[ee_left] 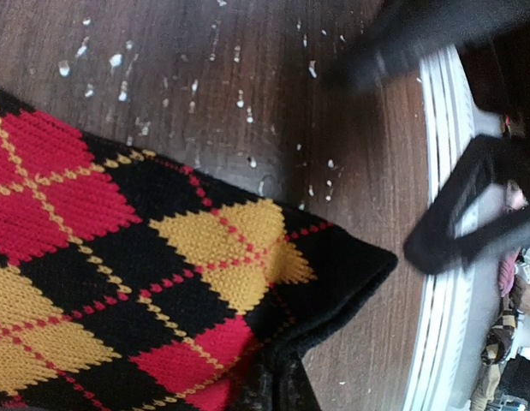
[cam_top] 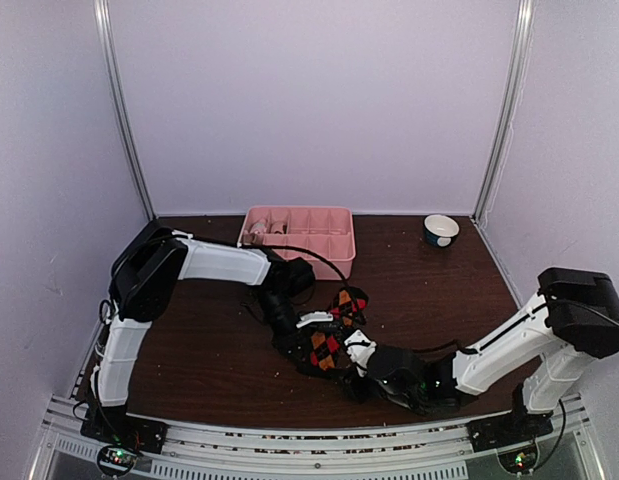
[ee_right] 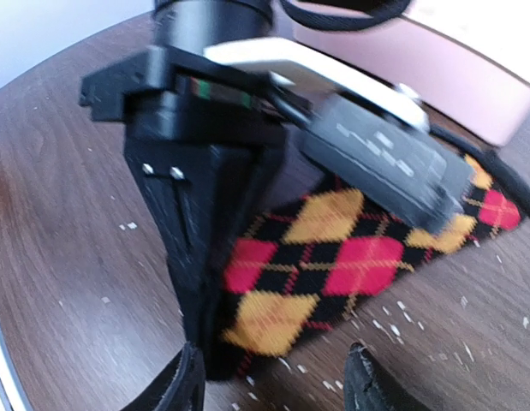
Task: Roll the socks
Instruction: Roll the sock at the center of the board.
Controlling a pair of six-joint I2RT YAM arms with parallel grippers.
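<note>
Sock: a black knitted argyle sock (cam_top: 329,346) with red and orange diamonds. It lies stretched out flat on the dark wooden tabletop (cam_top: 199,350), near the middle of the near edge, between the two arms.
Left gripper (ee_right: 205,347): jaws pressed together at the sock's black-edged near end. They appear to pinch that edge down against the tabletop.
Right gripper (ee_right: 277,385): jaws spread with nothing between them. It is low over the tabletop, just beside the same end of the sock, with no contact visible.
Tray: a pink plastic compartment tray (cam_top: 345,250) at the middle of the far edge. Something pale sits in its far-left compartment, too small to tell what.
Bowl: a small white-and-teal bowl (cam_top: 441,230) near the far right corner.
Done so far: judging by the flat sock, no turn of the roll has been made.
Left to do: the whole roll of this sock, starting from the pinched end.
</note>
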